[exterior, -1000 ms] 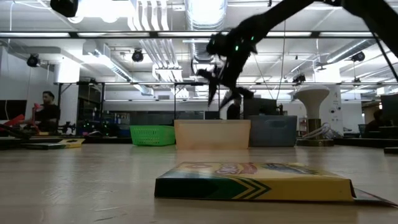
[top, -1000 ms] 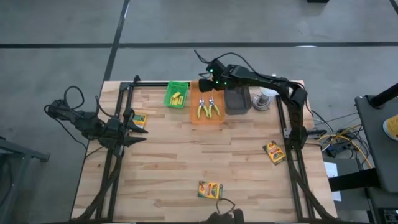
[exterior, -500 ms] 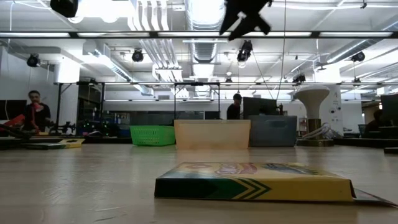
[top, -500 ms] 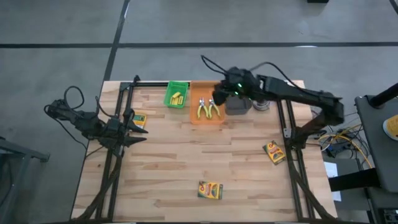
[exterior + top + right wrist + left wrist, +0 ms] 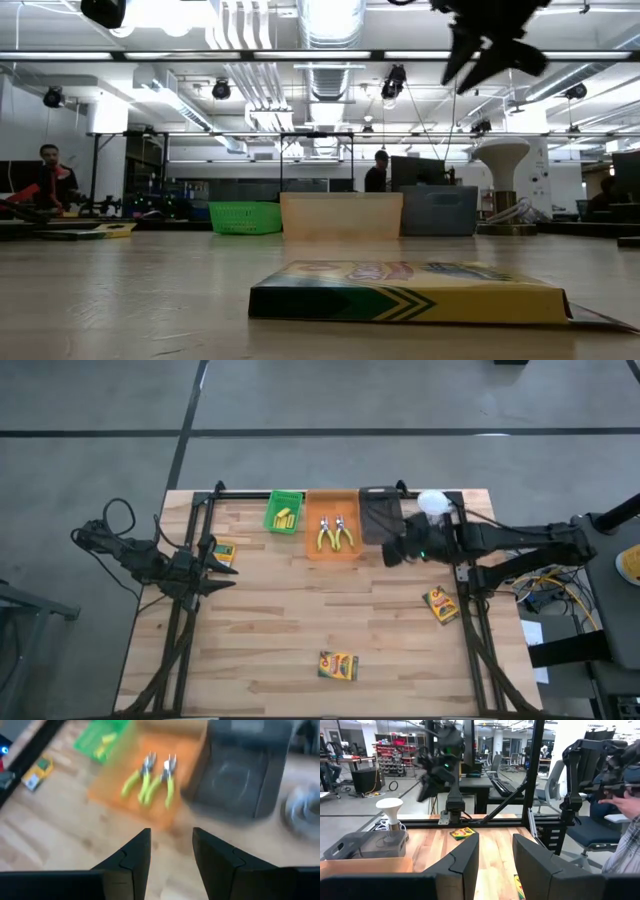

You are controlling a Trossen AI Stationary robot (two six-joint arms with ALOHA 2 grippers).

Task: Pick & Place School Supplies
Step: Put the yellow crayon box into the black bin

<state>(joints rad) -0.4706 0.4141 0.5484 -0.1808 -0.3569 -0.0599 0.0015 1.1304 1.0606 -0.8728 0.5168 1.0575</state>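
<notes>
Three crayon boxes lie loose on the desk (image 5: 300, 620): one at the near edge (image 5: 338, 665), one by the right frame (image 5: 440, 604), one at the left beside the left gripper (image 5: 212, 567). Two pliers (image 5: 335, 533) already sit in the orange tray (image 5: 331, 550), and yellow blocks (image 5: 285, 516) in the green tray (image 5: 285, 512); the black tray (image 5: 378, 515) looks empty. The right gripper (image 5: 392, 551) hangs above the desk just in front of the black tray, its fingers (image 5: 131, 854) parted by a moderate gap with nothing between them. The left gripper waits raised at the left edge, likewise part-open and empty. The boxes are probably light, stiff card that lies flat and may slide on the wood, so a pinch across the narrow width, coming straight down, seems safest; squeezing hard could dent them. The low view shows how thin the near box (image 5: 408, 291) is, with its green edge facing the camera, which the high view cannot tell. The right wrist view shows the pliers lying side by side, handles toward the arm, though blurred. The left wrist view shows the right-side box (image 5: 462, 833) beyond the left arm's fingers.
</notes>
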